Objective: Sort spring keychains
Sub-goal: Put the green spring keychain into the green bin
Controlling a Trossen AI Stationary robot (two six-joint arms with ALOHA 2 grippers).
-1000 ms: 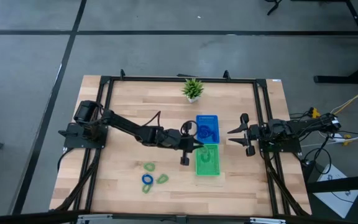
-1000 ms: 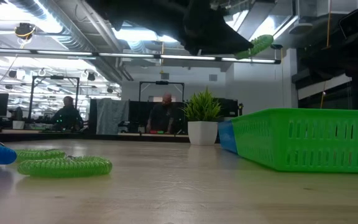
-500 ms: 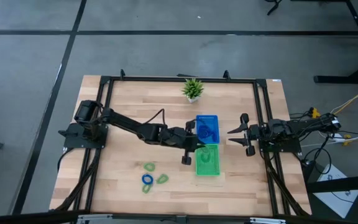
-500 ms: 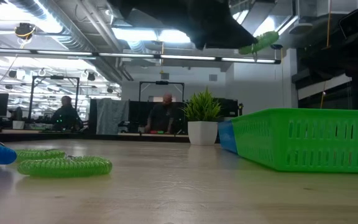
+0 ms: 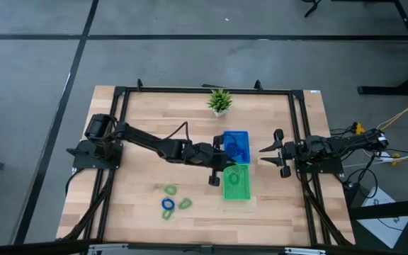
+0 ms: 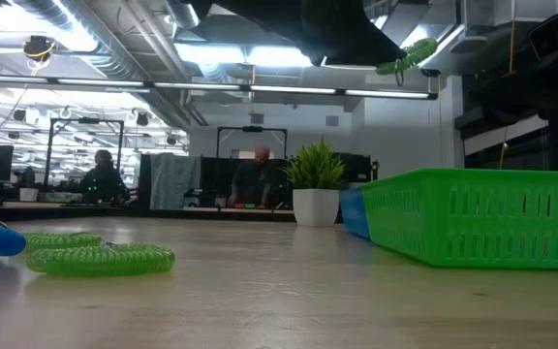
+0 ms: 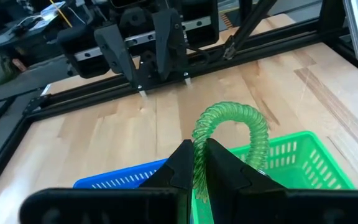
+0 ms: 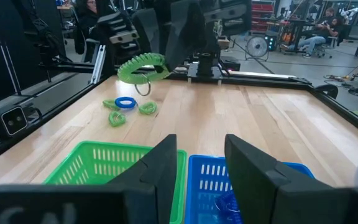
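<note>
We see the left gripper [image 5: 223, 164] reached out over the middle of the light wooden table [image 5: 147, 113], at the left edge of the green slotted plastic tray [image 5: 236, 183]. Its fingers [image 7: 222, 168] are pinched shut on a light green coiled spring keychain [image 7: 231, 134], which arches up above the fingertips and is carried in the air by the tray's far-left corner. In the low view the same coil [image 6: 407, 56] hangs high above the table, well clear of the tray wall [image 6: 473, 215] below it.

The blue slotted plastic tray [image 5: 236, 145] sits touching the green one on its far side, with blue coils lying in it. Both trays stand right of the table's centre, well in from the black metal frame rails [image 5: 297, 120] that border the table.

Four more spring keychains lie in a loose group near the front-left of the table: three light green ones and a blue one [image 5: 167, 204]. Bare wood lies open between them and the trays.

The right gripper [image 5: 269, 150] waits at the right side, beside the trays, its fingers spread apart. A small potted green plant [image 5: 219, 101] stands at the far edge.
</note>
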